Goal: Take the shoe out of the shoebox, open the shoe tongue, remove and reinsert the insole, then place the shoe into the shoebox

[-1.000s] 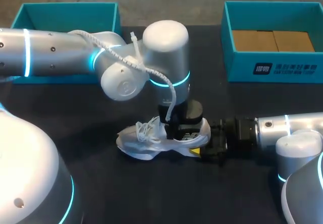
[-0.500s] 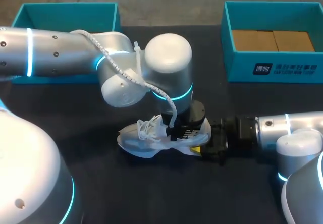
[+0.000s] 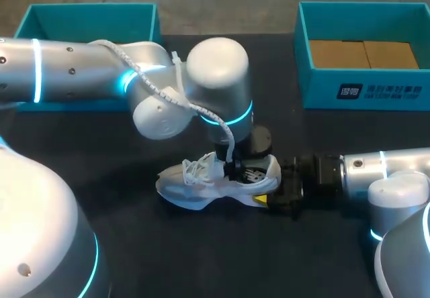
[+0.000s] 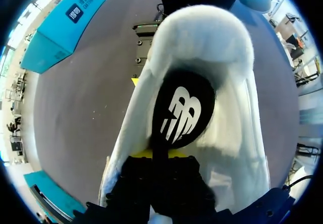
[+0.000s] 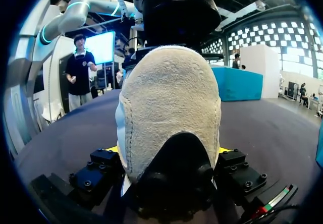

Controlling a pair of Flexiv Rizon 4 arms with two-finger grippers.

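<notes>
The white shoe (image 3: 201,184) is lying mid-table, with bare table (image 3: 201,258) around it, well apart from the left teal box (image 3: 94,19) and the right teal box (image 3: 376,91) at the far edge. Our right gripper (image 5: 169,153) is clamping its heel. Our left gripper (image 4: 159,154) is pinching the insole (image 4: 181,110), its fingertips mostly hidden.

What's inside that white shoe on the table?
A black insole with a white logo lies in the shoe. Its end nearer the toe is pinched by the left gripper. The toe end of the inside is hidden behind that gripper.
</notes>
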